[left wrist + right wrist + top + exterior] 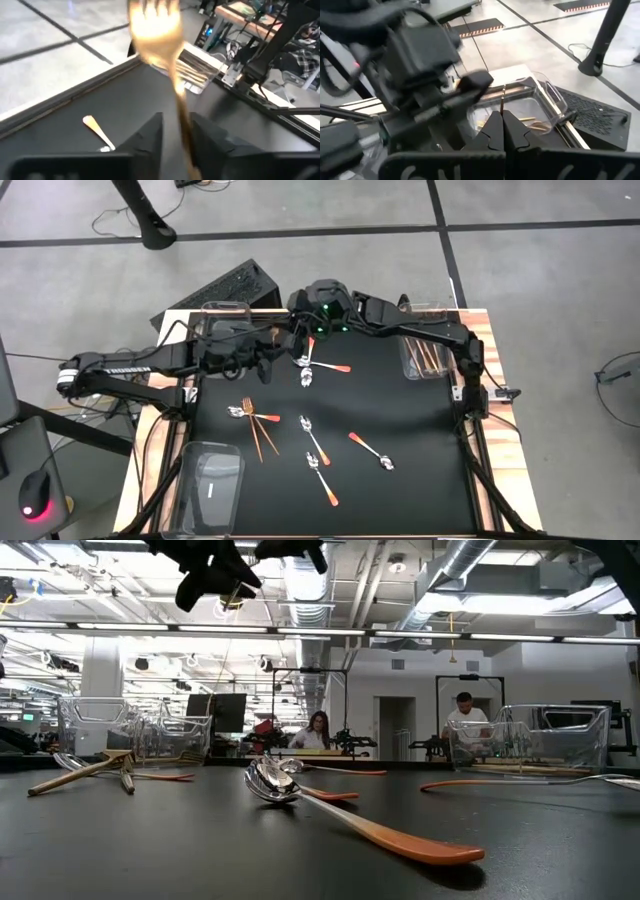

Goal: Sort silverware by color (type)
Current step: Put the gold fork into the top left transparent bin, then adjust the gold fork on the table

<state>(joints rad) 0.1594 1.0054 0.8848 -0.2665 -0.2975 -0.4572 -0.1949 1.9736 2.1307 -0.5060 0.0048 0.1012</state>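
My two grippers meet above the table's far middle. My right gripper (502,116) is shut on a gold fork (152,30). The fork stands about upright, tines up, and its handle (182,117) passes between the fingers of my left gripper (177,132). These are open, with a gap showing beside the handle. In the high view my left gripper (272,348) and my right gripper (300,338) are close together. Several orange-handled spoons (318,442) and two copper forks (262,438) lie flat on the black mat. My right gripper pinches the fork's tines between its two fingers, at the fork's upper end, as far as shows. The handle runs down from the fingertips toward my left gripper. The fork is lifted clear of the table.
A clear bin (547,105) holding gold forks stands at the far left corner. A clear bin (425,358) with copper pieces is at the far right, and a third bin (210,480) at the near left. People sit in the room beyond the table (318,730).
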